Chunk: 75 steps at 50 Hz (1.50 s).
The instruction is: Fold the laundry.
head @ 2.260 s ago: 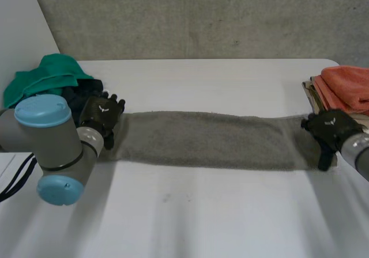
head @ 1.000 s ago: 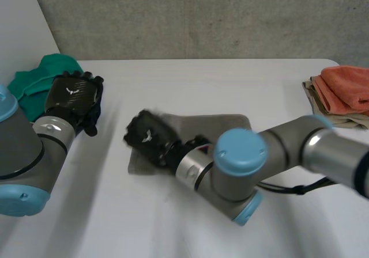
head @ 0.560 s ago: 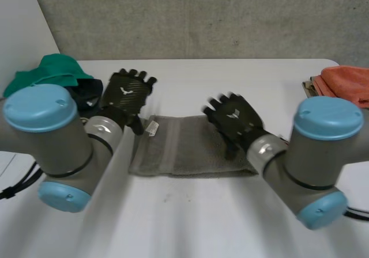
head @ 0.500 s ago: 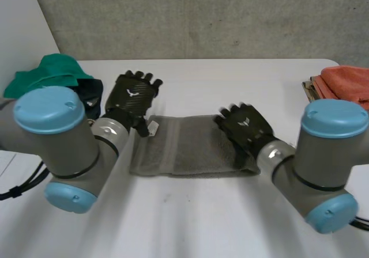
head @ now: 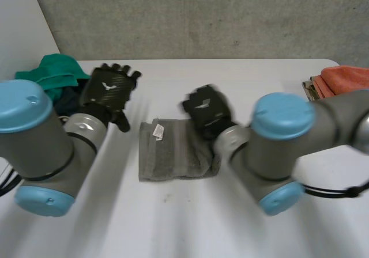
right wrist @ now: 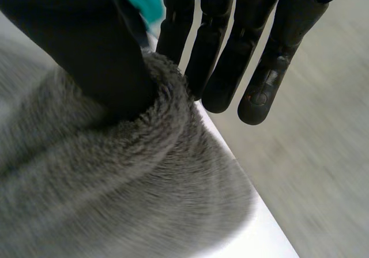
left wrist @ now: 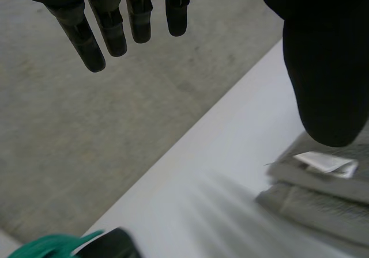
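At the middle of the white table (head: 190,223) lies the grey towel (head: 173,154), folded down to a compact, nearly square packet with its white label (head: 157,132) showing on top near the left edge. The right hand (head: 204,111) is on the packet's right side. In its wrist view the thumb (right wrist: 92,45) presses into a rolled fold of terry while the straight fingers (right wrist: 225,50) reach past the far side, so the hand seems to pinch that fold between thumb and fingers.

The left hand (head: 108,91) hovers off the towel, up and to the left of it. Its fingers (left wrist: 109,22) are straight and spread and hold nothing.

Judging by how things lie, this towel is several folds in, and the fold in hand looks like one of its last. It remains to lay that fold flat, let go, and move the packet aside, probably toward the folded orange towel (head: 346,76) at the table's right edge. A rumpled green cloth heap (head: 43,76) sits unfolded at the left, so more laundry is left.
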Each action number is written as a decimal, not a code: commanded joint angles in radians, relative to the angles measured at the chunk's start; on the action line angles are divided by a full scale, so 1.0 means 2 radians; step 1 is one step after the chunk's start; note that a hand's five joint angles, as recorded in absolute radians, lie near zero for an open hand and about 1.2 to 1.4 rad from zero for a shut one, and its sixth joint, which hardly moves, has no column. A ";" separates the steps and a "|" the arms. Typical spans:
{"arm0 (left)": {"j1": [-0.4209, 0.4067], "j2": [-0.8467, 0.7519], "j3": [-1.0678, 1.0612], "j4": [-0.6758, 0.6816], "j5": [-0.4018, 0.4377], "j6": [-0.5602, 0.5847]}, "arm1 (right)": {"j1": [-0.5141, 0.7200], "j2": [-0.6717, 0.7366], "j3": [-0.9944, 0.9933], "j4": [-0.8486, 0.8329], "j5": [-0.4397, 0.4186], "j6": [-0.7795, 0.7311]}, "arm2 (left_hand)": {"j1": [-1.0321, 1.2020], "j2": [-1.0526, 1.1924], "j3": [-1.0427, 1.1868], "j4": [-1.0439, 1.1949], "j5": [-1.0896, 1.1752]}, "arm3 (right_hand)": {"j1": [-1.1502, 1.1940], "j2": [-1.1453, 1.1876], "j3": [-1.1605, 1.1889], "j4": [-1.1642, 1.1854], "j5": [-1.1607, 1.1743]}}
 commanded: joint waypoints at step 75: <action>0.013 -0.021 0.136 -0.171 0.299 -0.094 | 0.041 0.018 0.090 -0.030 0.006 0.073 | 0.018 0.009 0.005 0.010 0.002 | -0.409 -0.504 -0.506 -0.508 -0.490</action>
